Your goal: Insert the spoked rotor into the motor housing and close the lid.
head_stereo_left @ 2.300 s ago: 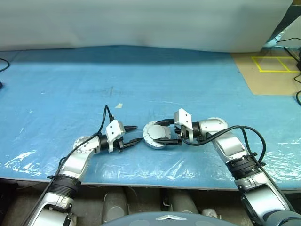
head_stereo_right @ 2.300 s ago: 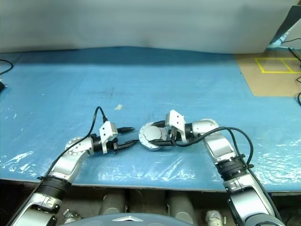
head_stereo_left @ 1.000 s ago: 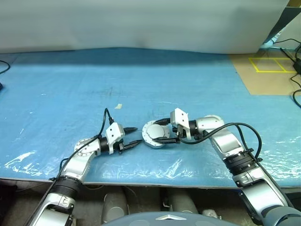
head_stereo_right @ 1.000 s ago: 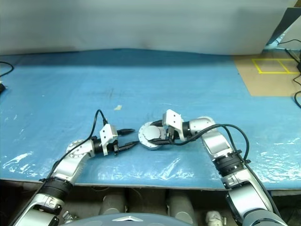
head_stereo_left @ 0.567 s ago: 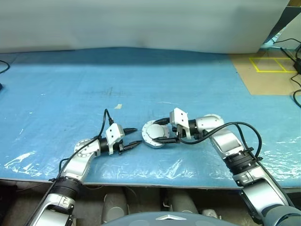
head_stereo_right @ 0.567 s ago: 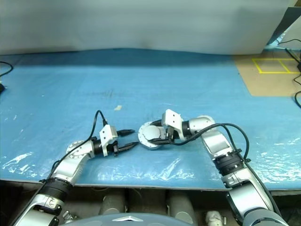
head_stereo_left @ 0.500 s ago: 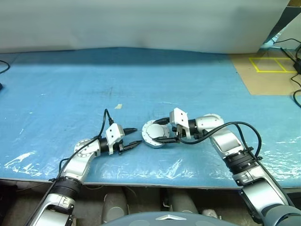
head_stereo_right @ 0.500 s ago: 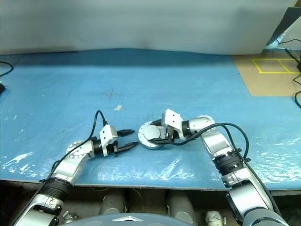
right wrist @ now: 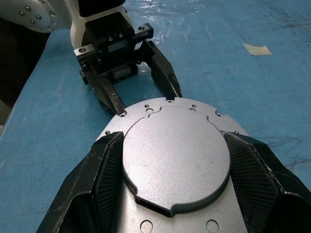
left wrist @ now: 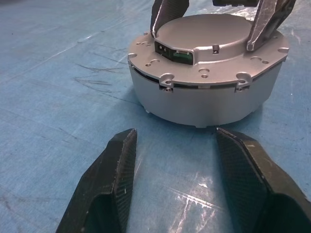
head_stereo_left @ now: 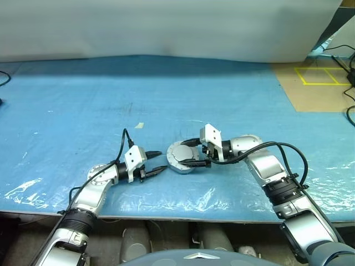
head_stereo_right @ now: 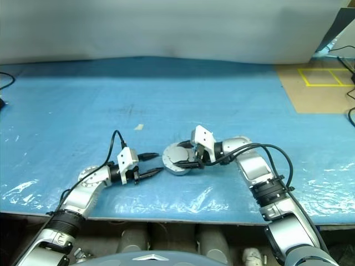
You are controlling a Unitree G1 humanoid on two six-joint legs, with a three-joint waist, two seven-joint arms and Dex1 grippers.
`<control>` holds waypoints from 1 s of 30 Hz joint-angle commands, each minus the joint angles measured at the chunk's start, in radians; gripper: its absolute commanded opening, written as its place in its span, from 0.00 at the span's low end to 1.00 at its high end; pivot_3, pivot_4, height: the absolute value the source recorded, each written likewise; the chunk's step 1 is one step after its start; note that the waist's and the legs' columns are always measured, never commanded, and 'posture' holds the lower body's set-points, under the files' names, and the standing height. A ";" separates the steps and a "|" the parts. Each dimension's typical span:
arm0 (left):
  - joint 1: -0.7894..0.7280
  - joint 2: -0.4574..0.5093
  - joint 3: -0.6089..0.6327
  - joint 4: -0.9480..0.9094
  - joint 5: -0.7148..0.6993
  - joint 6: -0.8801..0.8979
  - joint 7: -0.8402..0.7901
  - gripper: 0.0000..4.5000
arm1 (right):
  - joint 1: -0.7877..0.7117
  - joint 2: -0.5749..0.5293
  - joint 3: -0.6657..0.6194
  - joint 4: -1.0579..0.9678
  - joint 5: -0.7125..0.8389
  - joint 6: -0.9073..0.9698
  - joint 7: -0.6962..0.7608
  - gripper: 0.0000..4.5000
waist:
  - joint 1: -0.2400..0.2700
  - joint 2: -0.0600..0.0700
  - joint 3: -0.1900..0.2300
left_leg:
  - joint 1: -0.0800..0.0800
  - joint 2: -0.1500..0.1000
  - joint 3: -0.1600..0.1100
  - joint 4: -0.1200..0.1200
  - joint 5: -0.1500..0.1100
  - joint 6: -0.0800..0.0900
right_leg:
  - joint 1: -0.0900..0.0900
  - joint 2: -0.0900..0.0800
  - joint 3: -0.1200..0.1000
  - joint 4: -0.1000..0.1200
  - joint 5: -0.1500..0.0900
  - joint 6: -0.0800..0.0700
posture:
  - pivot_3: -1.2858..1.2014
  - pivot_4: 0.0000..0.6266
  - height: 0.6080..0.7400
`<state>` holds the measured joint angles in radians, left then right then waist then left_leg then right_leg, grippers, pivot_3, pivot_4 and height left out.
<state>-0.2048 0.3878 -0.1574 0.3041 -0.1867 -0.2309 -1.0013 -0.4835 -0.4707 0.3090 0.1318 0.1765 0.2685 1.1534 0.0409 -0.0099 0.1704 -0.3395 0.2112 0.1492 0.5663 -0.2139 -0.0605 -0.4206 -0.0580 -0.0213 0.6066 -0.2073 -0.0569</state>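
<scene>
Already the motor housing (left wrist: 206, 97) stands as an almost closed unit on the blue table (head_stereo_left: 233, 83), near its front edge and between the two arms. The lid (right wrist: 175, 155) sits flat on top, its flange with small screw holes running around the rim, and a raised round plate covers the middle. Of the spoked rotor nothing can be seen; judging by the lid lying on top, if not yet flush, it is probably inside, though the pictures cannot confirm that.

The right end effector (right wrist: 177, 160) straddles the raised plate from above, one black finger on each side of it and close against its edge. That placement makes sense for pressing or turning the lid into its seat, or for steadying it while it settles; the fingers are spread wide and appear closed onto the plate, holding the lid rather than hanging free.

The left end effector (left wrist: 177, 160) lies low on the table just beside the housing, pointing at its side wall. Its fingers are apart with nothing between them and do not touch the housing. It seems parked there as a stop, so that the housing cannot slide away from the right arm's push.

A small pale scrap (head_stereo_left: 140, 125) lies farther back on the table, apart from everything.
</scene>
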 commanded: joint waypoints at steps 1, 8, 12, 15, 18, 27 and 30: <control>-0.004 0.004 0.009 -0.025 -0.009 -0.001 -0.001 0.61 | 0.014 -0.023 0.033 0.051 -0.075 0.017 -0.041 0.66 | 0.000 0.000 0.000 | 0.000 0.000 0.000 0.000 0.000 0.000 | 0.000 0.000 0.000 0.000 0.000 0.000 | 0.52 0.24 1.00; -0.001 0.006 0.009 -0.034 -0.008 0.004 0.003 0.61 | -0.003 -0.028 0.056 0.090 -0.133 -0.003 -0.090 0.66 | 0.001 0.000 0.000 | 0.004 0.000 0.000 -0.001 0.001 -0.001 | 0.002 0.000 0.000 0.000 -0.004 0.007 | 0.52 0.24 1.00; 0.000 0.008 0.010 -0.040 -0.009 0.007 0.004 0.61 | -0.006 -0.030 0.065 0.102 -0.144 -0.012 -0.102 0.66 | 0.001 0.000 0.000 | 0.004 0.000 0.000 -0.001 0.001 -0.001 | 0.003 0.000 0.001 0.000 -0.004 0.007 | 0.52 0.24 1.00; 0.001 0.008 0.010 -0.043 -0.009 0.010 0.005 0.61 | -0.004 -0.035 0.067 0.107 -0.148 -0.015 -0.103 0.66 | 0.001 0.000 0.000 | 0.004 0.000 0.000 -0.001 0.001 -0.001 | 0.003 0.000 0.001 0.000 -0.004 0.007 | 0.52 0.24 1.00; -0.008 -0.008 0.029 -0.054 -0.033 0.035 0.028 0.61 | -0.001 -0.037 0.069 0.110 -0.150 -0.016 -0.102 0.66 | 0.001 0.000 0.000 | 0.004 0.000 0.000 -0.001 0.001 -0.001 | 0.003 0.000 0.001 0.000 -0.004 0.007 | 0.52 0.24 1.00; -0.093 -0.066 0.078 -0.093 -0.151 0.212 0.039 0.38 | 0.010 -0.040 0.071 0.110 -0.152 -0.023 -0.114 0.66 | 0.003 0.000 0.000 | 0.004 -0.002 0.000 -0.001 0.001 -0.001 | 0.003 -0.001 0.001 0.000 -0.004 0.007 | 0.52 0.24 1.00; -0.098 -0.065 0.081 -0.113 -0.155 0.221 0.033 0.15 | 0.011 -0.040 0.070 0.108 -0.151 -0.024 -0.119 0.66 | 0.001 0.000 0.000 | 0.005 -0.002 0.000 -0.001 0.001 -0.001 | 0.003 -0.001 0.002 0.000 -0.004 0.007 | 0.52 0.24 1.00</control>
<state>-0.2959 0.3174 -0.0847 0.2305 -0.3225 -0.0131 -0.9577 -0.5086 -0.4810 0.3496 0.1549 0.1198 0.2084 1.0878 0.0415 -0.0100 0.1699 -0.3348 0.2091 0.1491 0.5653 -0.2128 -0.0617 -0.4171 -0.0588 -0.0195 0.6067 -0.2113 -0.0500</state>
